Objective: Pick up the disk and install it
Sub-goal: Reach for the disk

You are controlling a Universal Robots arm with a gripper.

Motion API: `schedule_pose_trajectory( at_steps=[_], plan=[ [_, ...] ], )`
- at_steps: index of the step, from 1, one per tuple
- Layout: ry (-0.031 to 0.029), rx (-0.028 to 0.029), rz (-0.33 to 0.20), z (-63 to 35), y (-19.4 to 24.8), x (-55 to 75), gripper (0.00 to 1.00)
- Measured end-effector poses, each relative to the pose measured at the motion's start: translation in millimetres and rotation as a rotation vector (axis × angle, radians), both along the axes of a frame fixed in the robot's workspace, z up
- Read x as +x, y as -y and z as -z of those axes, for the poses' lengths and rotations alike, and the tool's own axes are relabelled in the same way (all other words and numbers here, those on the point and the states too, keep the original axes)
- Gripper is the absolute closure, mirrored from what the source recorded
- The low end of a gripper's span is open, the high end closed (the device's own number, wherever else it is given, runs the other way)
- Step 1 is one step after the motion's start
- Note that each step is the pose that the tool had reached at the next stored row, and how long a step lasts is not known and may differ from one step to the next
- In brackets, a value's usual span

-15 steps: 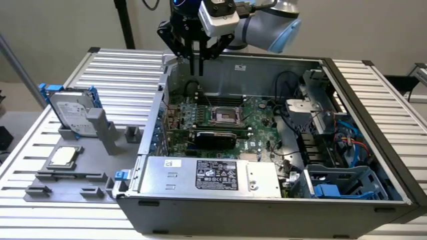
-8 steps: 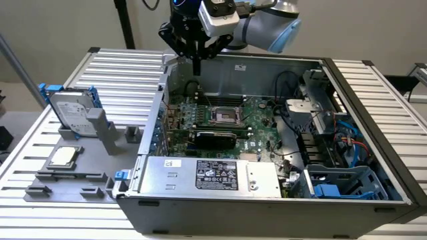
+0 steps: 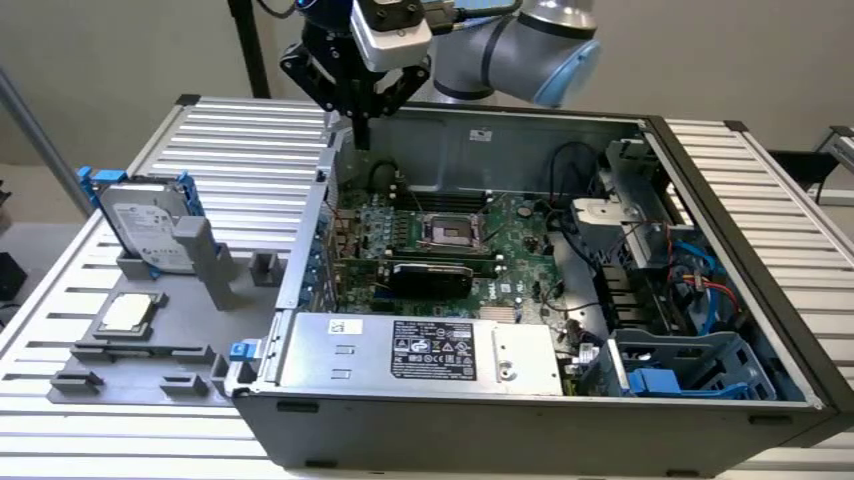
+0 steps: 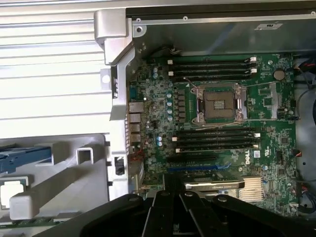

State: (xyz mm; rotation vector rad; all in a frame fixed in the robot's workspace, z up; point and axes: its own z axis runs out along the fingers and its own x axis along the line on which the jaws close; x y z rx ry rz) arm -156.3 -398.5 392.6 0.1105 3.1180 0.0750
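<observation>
The disk [image 3: 144, 225], silver-grey with a white label and a blue bracket, stands tilted in a grey holder [image 3: 200, 265] at the exterior view's left, outside the computer case. In the wrist view I see a strip of its blue bracket [image 4: 24, 158]. My gripper [image 3: 358, 135] hangs above the case's far left corner, well apart from the disk, with its black fingers [image 4: 168, 210] brought together and nothing between them.
The open computer case [image 3: 534, 130] shows the motherboard [image 3: 441, 235], its bare CPU socket [image 4: 219, 103], and a silver box with a black label [image 3: 427, 350]. A blue drive cage [image 3: 681, 365] sits at the near right. A square processor chip [image 3: 127, 312] lies on the grey fixture.
</observation>
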Motion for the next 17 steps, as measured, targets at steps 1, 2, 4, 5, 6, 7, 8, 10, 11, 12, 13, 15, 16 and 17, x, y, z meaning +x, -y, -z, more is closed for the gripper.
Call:
schedule_pose_trajectory(
  at_steps=[1,2,4,5,6,7,8,10,11,12,13,15,16,17],
  plan=[
    [0.0000,0.0000,0.000,0.0,-0.1,-4.5,0.89],
    [0.0000,-0.0002,0.000,0.0,-0.3,-9.2,0.89],
    [0.0001,-0.0006,0.000,0.0,-0.8,-18.2,0.89],
    [0.0000,-0.0009,0.000,0.0,-1.1,-22.7,0.89],
    [0.0000,-0.0013,0.000,0.0,-1.4,-27.4,0.89],
    [0.0000,-0.0016,0.000,0.1,-1.8,-31.9,0.89],
    [0.0000,-0.0019,0.000,0.1,-2.1,-36.2,0.89],
    [0.0000,-0.0027,0.000,0.1,-2.9,-45.3,0.89],
    [0.0000,-0.0032,0.000,0.1,-3.3,-49.8,0.89],
    [0.0000,-0.0036,0.000,0.1,-3.7,-54.3,0.89],
    [0.0000,-0.0042,0.000,0.2,-4.3,-59.2,0.89],
    [0.0000,-0.0053,0.000,0.2,-5.3,-68.0,0.89],
    [0.0000,-0.0059,0.000,0.2,-5.9,-72.6,0.89],
    [0.0000,-0.0066,0.000,0.2,-6.6,-77.5,0.89]
  ],
)
